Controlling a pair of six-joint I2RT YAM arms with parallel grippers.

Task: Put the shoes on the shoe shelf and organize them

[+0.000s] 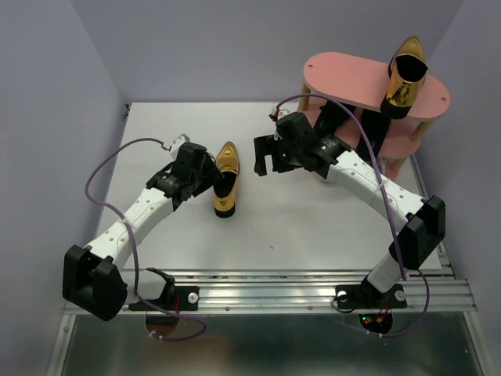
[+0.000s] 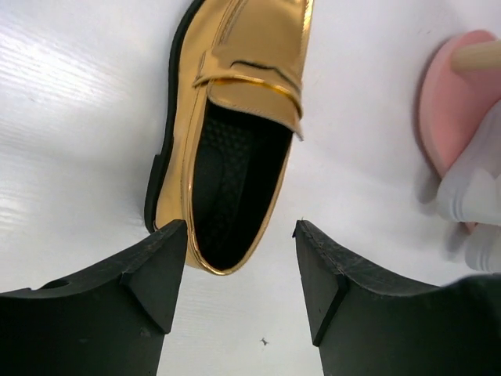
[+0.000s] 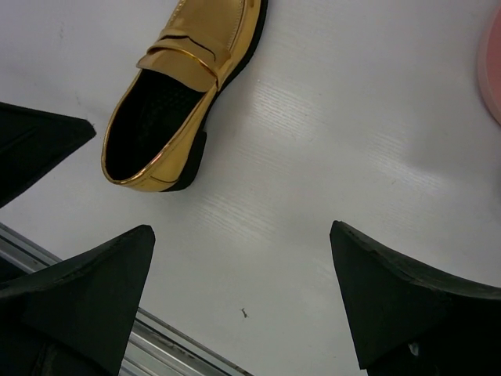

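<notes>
gold shoe (image 1: 225, 166) toe points away lengthwise

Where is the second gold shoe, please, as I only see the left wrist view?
Observer: The second gold shoe lies on the shelf's top board, near its right end.
Operator: Thanks. Is the right gripper holding anything?
Observer: No; the right gripper is open and empty, above the table between the shelf and your shoe.
Operator: Which way does my shoe's toe point?
Observer: Away from the arm bases, toward the back wall.
</notes>
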